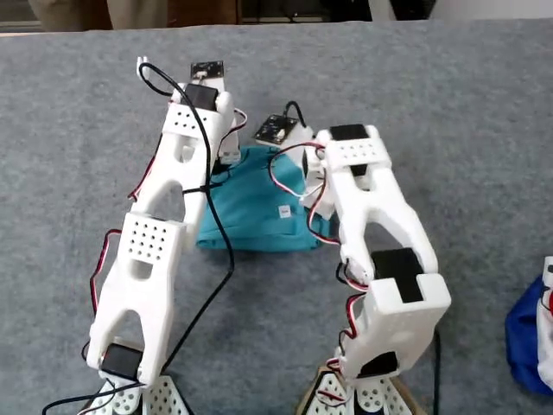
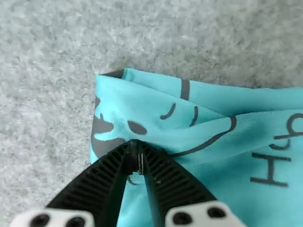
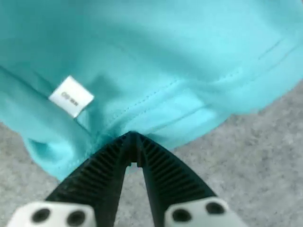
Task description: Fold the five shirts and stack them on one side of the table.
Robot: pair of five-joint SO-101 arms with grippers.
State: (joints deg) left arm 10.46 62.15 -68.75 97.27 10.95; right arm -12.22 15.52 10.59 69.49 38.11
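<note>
Fabric of the teal shirt [image 1: 255, 207] lies partly folded at mid-table, its longer side running left to right. The left gripper [image 2: 136, 153] is clamped on a pinch of printed cloth near the far-left corner. The right gripper [image 3: 133, 142] is closed on the hem beside the white label [image 3: 71, 96] at the right edge. Most of the cloth lies near of the left pinch point, so the next fold probably draws the far edge nearward, both arms keeping level. A blue and white cloth [image 1: 525, 333] sits well apart on the grey table [image 1: 449, 104], at its near right edge.
</note>
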